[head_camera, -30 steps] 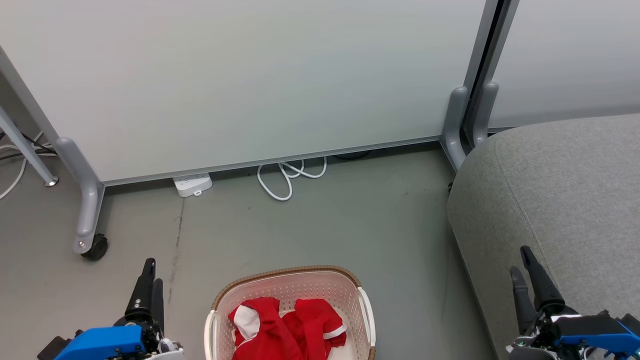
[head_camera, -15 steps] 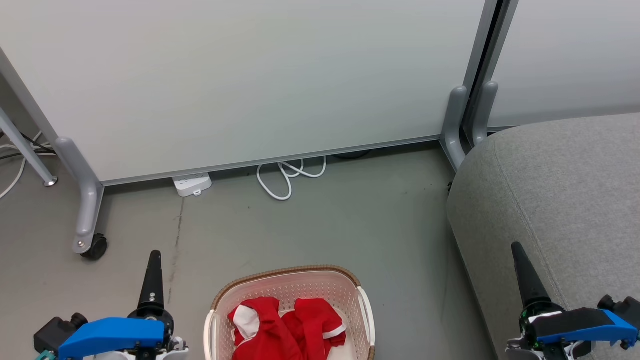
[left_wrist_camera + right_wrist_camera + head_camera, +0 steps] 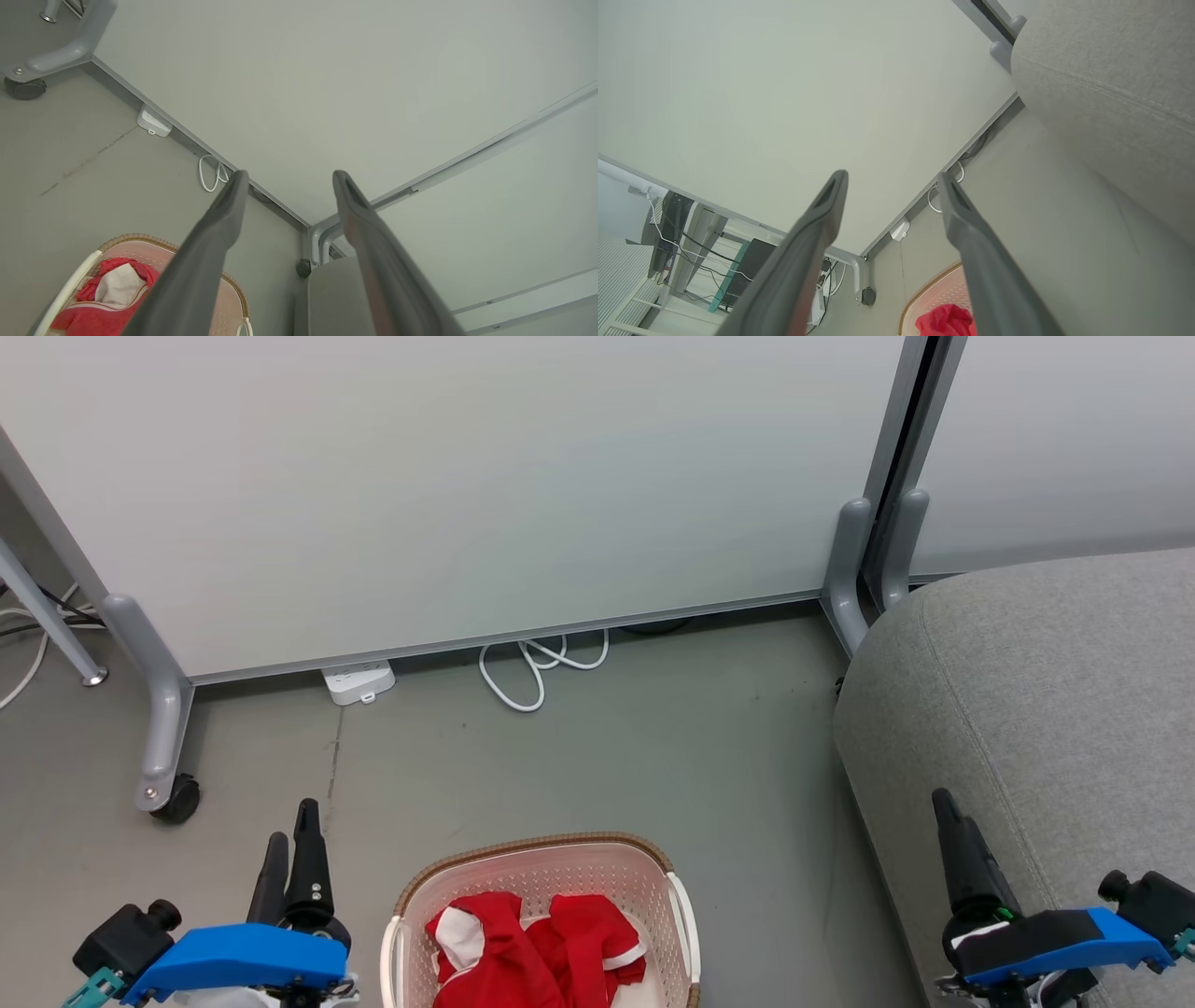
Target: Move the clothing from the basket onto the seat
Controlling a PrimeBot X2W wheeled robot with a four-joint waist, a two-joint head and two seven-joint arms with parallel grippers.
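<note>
Head view is showing the basket (image 3: 537,847) sitting on the grey floor (image 3: 653,756), with the clothing (image 3: 532,952) lying bunched inside it, red folds and white cuffs heaping toward the basket's left wall. The left gripper (image 3: 291,826) is hovering just to the left of the basket, clear of its woven-look rim. Its two dark fingers (image 3: 308,868) are standing apart and are gripping nothing. The right gripper (image 3: 954,812) is hanging well to the right of the basket, close to the rounded side of the seat (image 3: 1055,709). The seat itself is rising to the right of the basket, with a strip of floor lying between them.

Right wrist view is showing that gripper's fingers spreading wide with nothing between them, and a red fold in the basket is peeking out low between them. Left wrist view is showing the clothing lying in the basket below and to the left of the parted left fingers, not touching them.

Beyond the basket, a white power strip (image 3: 359,681) and a looped white cable (image 3: 537,672) are lying at the foot of a pale partition panel (image 3: 467,476). The marks on the strip are too small to read.
</note>
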